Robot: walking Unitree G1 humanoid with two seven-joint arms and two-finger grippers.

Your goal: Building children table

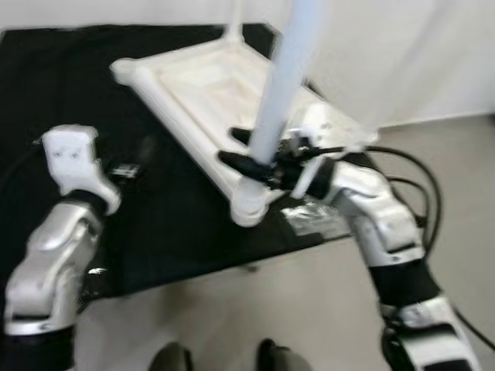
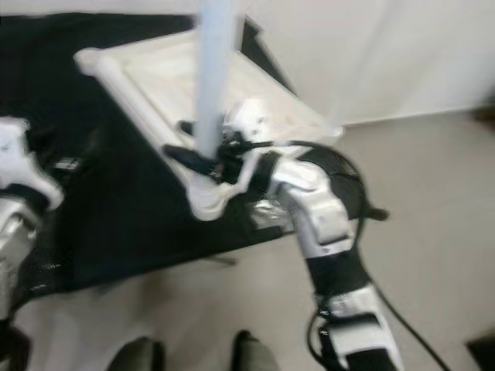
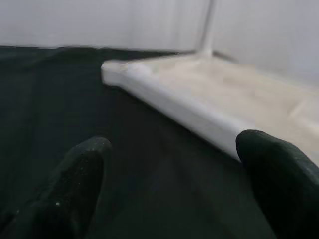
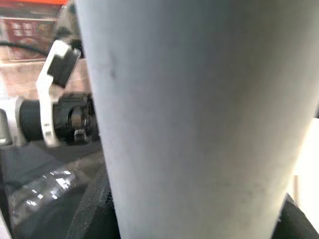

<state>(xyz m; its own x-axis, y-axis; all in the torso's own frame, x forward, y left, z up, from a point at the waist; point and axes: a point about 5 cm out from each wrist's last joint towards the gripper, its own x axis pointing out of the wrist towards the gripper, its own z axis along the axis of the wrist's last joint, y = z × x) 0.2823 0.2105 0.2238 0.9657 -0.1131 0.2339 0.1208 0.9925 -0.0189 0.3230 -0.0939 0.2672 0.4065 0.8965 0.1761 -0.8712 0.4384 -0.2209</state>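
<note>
A white children's table top (image 1: 203,85) lies upside down on a black cloth (image 1: 93,100). A pale blue-white table leg (image 1: 280,73) stands upright at its near corner socket (image 1: 249,202). My right gripper (image 1: 246,151) is shut on the leg just above that socket; in the right wrist view the leg (image 4: 194,119) is very close. Another leg (image 1: 233,19) rises at the far corner. My left gripper (image 3: 172,189) is open, hovering over the cloth left of the table top's edge (image 3: 169,107), its fingertips (image 3: 84,169) apart.
The cloth covers a low surface whose front edge (image 1: 232,263) runs near my feet (image 1: 271,357). A crinkled clear plastic bag (image 1: 309,216) lies by the near corner. Black cables (image 1: 421,182) loop at the right over grey floor. A white wall stands behind.
</note>
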